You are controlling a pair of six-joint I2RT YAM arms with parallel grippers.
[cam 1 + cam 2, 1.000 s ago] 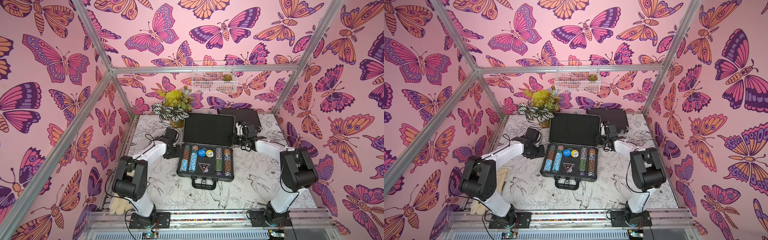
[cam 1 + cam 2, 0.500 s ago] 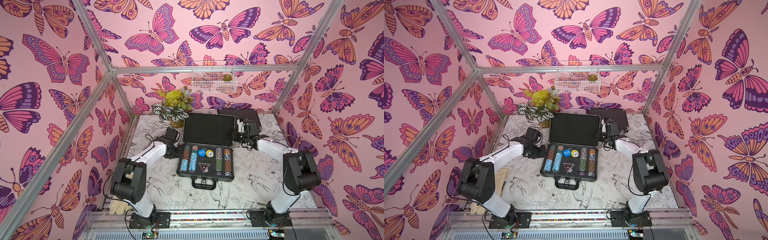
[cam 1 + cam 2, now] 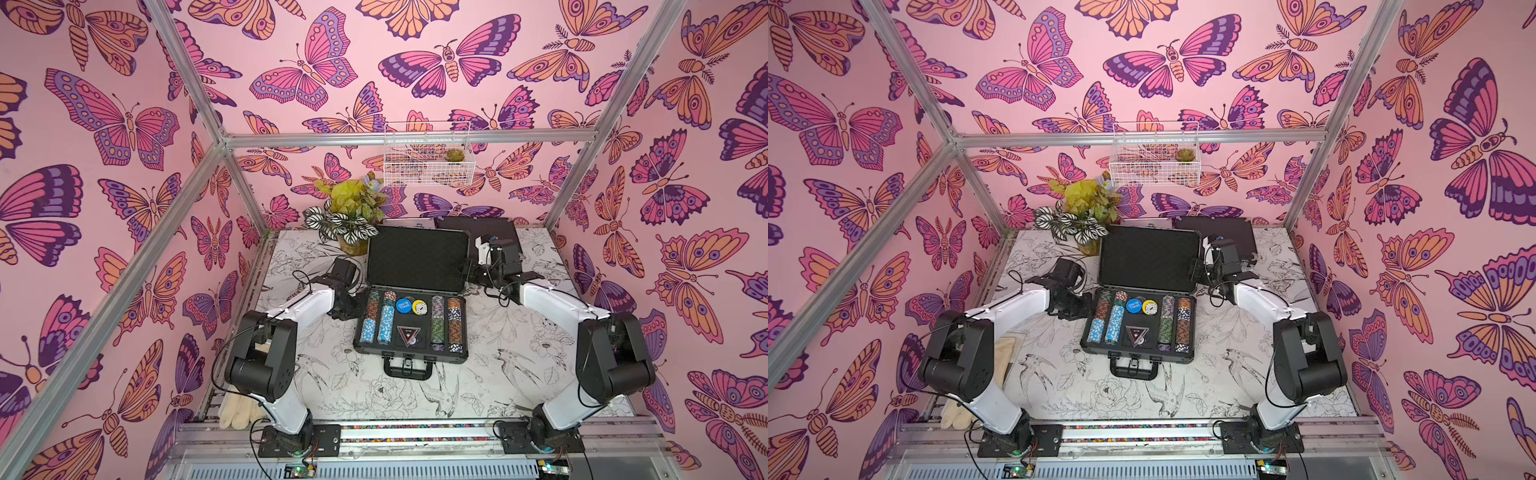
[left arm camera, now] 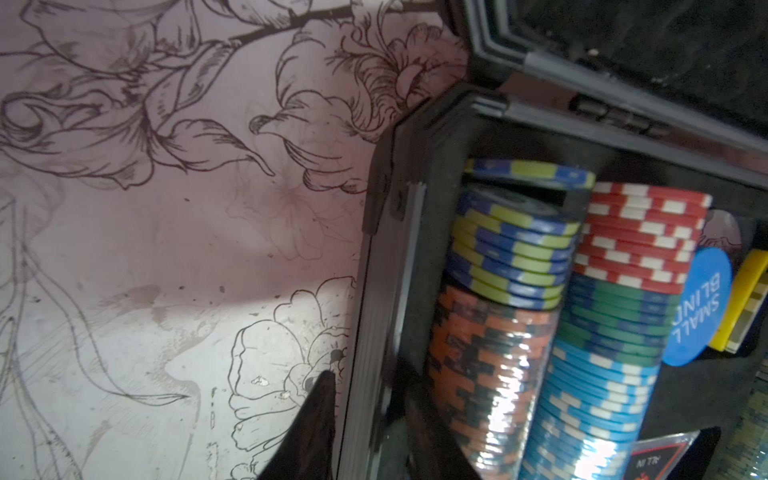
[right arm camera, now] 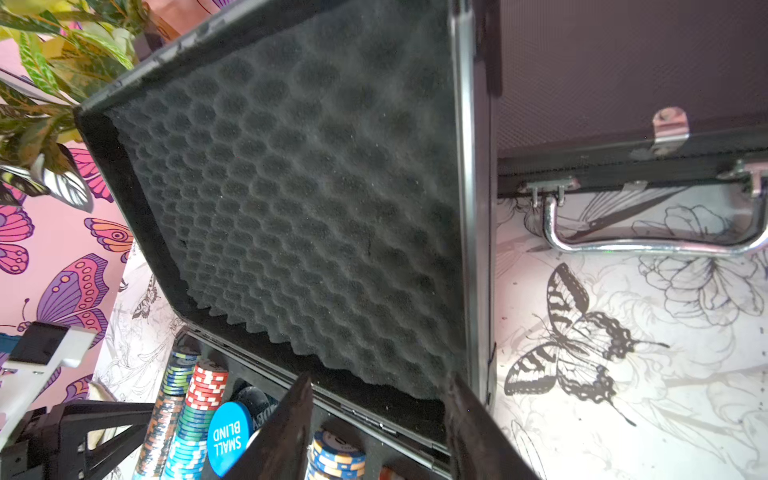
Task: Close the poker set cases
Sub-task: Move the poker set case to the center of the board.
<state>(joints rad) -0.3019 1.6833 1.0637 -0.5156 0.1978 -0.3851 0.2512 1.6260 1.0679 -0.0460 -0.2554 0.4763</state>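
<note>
Black egg-crate foam [image 5: 291,208] lines the open dark-grey plastic case [image 4: 374,299]. Its round chip stacks [image 4: 511,257] are blue and yellow-green, red and white, orange and black, green and dark blue, light blue and white, with a round blue disc [image 4: 702,307] lettered white and a yellow disc [image 4: 744,299]. The flat black case [image 5: 623,75] has silver trim. The table [image 3: 332,374] is white with black line-drawn flowers and butterflies; the walls [image 3: 124,124] pink with purple and orange butterflies.
</note>
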